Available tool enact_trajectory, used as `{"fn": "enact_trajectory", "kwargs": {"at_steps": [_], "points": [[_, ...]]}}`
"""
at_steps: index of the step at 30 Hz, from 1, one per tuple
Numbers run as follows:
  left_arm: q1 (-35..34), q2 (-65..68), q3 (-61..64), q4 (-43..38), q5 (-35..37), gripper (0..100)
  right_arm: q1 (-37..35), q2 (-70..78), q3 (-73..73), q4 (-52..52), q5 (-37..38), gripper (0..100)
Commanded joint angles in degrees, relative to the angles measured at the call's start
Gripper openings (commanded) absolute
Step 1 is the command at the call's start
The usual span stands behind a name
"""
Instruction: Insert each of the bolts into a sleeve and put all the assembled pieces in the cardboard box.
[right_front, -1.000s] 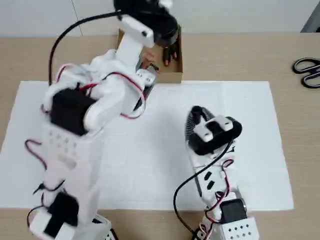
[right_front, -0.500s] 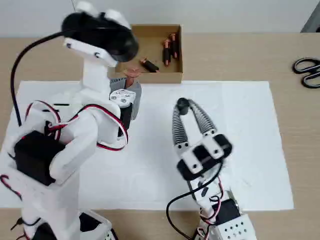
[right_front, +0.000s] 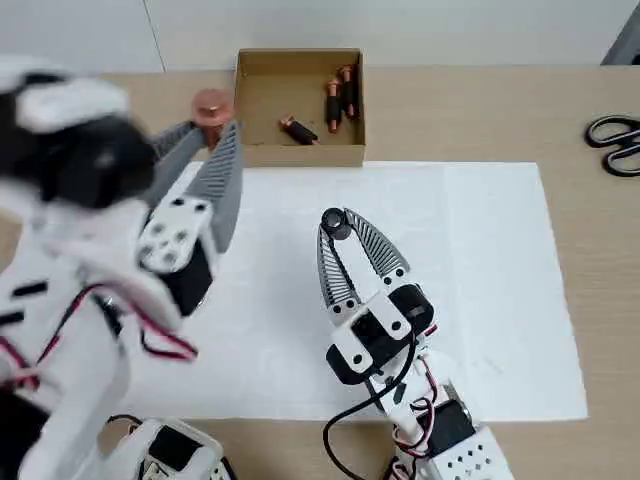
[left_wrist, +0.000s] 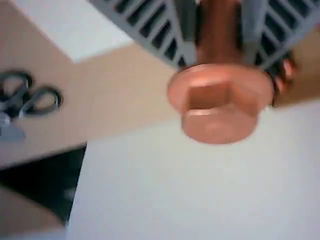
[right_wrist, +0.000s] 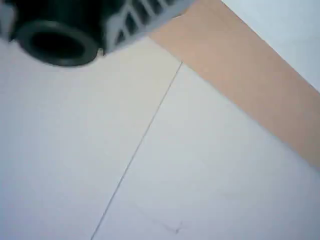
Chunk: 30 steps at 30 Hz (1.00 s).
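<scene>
Snugly between left fingers (left_wrist: 150, 30), bolt (left_wrist: 220, 102)

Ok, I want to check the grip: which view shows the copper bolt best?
The left wrist view: the bolt is close up, shank clamped in the left pincer. The high view has it small, by the cardboard box. The right wrist view faces the sleeve.

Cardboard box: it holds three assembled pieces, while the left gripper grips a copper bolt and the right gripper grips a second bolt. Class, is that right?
No. The right gripper grips a black sleeve, not a bolt; the right wrist view shows it. The cardboard box holds three assembled pieces, and the left gripper grips a copper bolt.
</scene>
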Motion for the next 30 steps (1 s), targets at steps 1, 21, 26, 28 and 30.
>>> {"fn": "enact_trajectory", "kwargs": {"at_steps": [1, 21, 26, 28, 30], "points": [[-0.2, -5.8, 11.6, -10.0, -0.4, 1, -0.4, -0.7, 0.3, -1.2, 0.4, 0.5], [0.3, -25.7, 64.9, -68.8, 5.4, 1, -0.4, -0.7, 0.3, 3.3, 0.4, 0.5], [0.4, -16.9, 64.7, -72.1, 9.9, 1, -0.4, -0.7, 0.3, 3.1, 0.4, 0.5], [1.2, -13.6, 64.7, -74.2, 11.4, 1, -0.4, -0.7, 0.3, 2.9, 0.4, 0.5], [2.5, -10.8, 64.7, -76.2, 12.0, 1, 0.0, -0.7, 0.3, 2.9, 0.4, 0.5]]}}
